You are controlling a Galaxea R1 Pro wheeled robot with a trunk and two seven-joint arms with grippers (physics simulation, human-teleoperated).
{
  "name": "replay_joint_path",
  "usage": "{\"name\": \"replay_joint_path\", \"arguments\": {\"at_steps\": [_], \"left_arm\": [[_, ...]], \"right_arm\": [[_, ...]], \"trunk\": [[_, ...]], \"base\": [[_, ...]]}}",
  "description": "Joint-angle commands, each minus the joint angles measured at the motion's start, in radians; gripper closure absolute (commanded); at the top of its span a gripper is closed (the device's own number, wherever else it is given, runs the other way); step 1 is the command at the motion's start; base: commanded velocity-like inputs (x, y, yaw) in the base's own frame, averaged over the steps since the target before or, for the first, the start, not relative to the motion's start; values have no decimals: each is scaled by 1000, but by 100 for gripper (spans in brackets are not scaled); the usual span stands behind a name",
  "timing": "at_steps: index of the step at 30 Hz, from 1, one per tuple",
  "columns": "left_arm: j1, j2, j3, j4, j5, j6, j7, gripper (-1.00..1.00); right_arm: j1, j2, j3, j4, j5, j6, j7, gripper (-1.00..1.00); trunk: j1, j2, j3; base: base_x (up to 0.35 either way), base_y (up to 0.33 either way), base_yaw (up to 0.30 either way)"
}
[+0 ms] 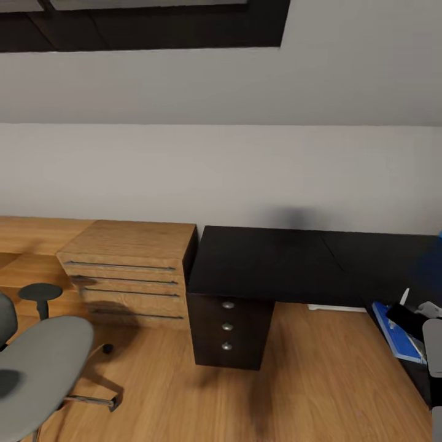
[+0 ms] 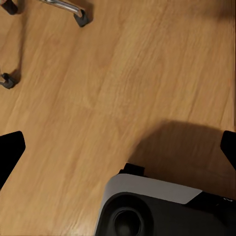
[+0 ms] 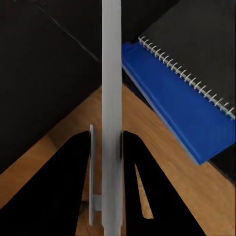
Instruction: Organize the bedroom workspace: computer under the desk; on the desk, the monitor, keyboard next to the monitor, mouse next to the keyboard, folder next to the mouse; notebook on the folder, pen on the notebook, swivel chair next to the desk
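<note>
The attic bedroom's pale sloped ceiling [image 1: 245, 80] is meeting a grey-white wall above a light wood plank floor [image 1: 319, 380]. The long glossy black-topped desk [image 1: 270, 261] is standing against that wall, a dark three-drawer unit with round silver knobs [image 1: 228, 325] sitting under its near end. A low light-wood cabinet with long bar handles [image 1: 132, 273] is standing just beside the desk. The grey upholstered swivel chair [image 1: 43, 368] is sitting well apart from the desk at the head view's lower left, one black padded armrest [image 1: 40, 293] rising beside its seat; in the left wrist view its chrome legs and black casters [image 2: 81, 18] are resting on the floor.

The flat bright blue folder [image 3: 177, 105] is lying at the desk's edge, and the thin dark grey spiral-bound notebook [image 3: 201, 49] is lying on top of it, its wire spine running along the blue cover.

The right gripper [image 3: 105, 152] is clamping the thin white-silver pen [image 3: 111, 98] between its two black fingers [image 3: 64, 187]; the shaft is running straight out past the fingertips, its clip lying beside one finger, with folder and notebook near it and off to one side.

The left gripper [image 2: 120, 145] is hanging over bare floor with its black fingertips [image 2: 10, 147] spread wide and nothing between them.
</note>
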Motion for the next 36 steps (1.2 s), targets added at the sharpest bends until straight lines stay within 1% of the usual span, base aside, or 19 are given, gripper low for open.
{"name": "replay_joint_path", "arguments": {"at_steps": [1, 4, 8, 11, 15, 18, 19, 20, 26, 31, 32, 33, 34, 35, 36], "left_arm": [[0, 1, -8, -2, 9, -4, 7, -100], [0, -1, -8, 4, 8, -5, 6, -100], [0, -1, -8, 8, 7, -4, 5, -100], [0, -1, -8, 9, 7, -4, 5, -100], [0, -1, -8, 9, 6, -4, 5, -100], [0, -2, -8, 9, 5, -4, 5, -100], [0, -2, -8, 9, 6, -4, 5, -100], [0, -3, -8, 9, 5, -4, 5, -100], [0, -3, -9, 9, 5, -4, 5, -100], [0, -4, -9, 9, 5, -4, 5, -100], [0, -3, -9, 9, 5, -4, 5, -100], [0, -3, -9, 9, 5, -4, 5, -100], [0, -3, -9, 9, 5, -4, 5, -100], [0, -4, -9, 9, 5, -4, 5, -100], [0, -4, -9, 9, 5, -4, 5, -100]], "right_arm": [[-1, -8, 0, 1, -12, 1, -9, 100], [-1, -20, 0, 4, -11, -3, -9, 100], [0, -24, 1, 4, -10, -5, -9, 100], [-1, -22, 4, 4, -4, -5, -10, 100], [-1, -20, 24, 7, 5, -8, -7, 100], [0, -20, 42, 46, 8, -20, -5, 100], [0, -21, 54, 64, 9, -33, -4, 100], [-1, -21, 68, 77, 10, -65, -4, 100], [-1, -22, 74, 82, 13, -82, -7, 100], [-1, -23, 74, 93, 20, -97, -10, 100], [-2, -23, 74, 120, 52, -115, -11, 100], [-3, -24, 74, 130, 66, -123, -11, 100], [-4, -24, 74, 150, 95, -144, -12, 100], [-7, -24, 73, 214, 183, -211, -13, 100], [-7, -24, 72, 235, 202, -224, -13, 100]], "trunk": [[0, -1, -1], [0, -1, -1], [0, -1, -1], [0, -1, -1], [0, -1, -1], [0, -1, -1], [0, -1, -1], [0, -1, -1], [0, -1, -1], [0, -1, -1], [0, -1, -1], [0, -1, -1], [0, -1, -1], [0, -1, -1], [0, -1, -1]], "base": [[0, 0, -299], [0, 0, -299], [0, -27, -299], [74, -184, -240], [245, -158, -45], [296, -35, -7], [166, -13, -3], [54, -4, -1], [46, -2, 0], [246, -44, 0], [251, -91, 0], [208, -80, 0], [133, -51, 0], [35, -13, 0], [22, -9, 0]]}}
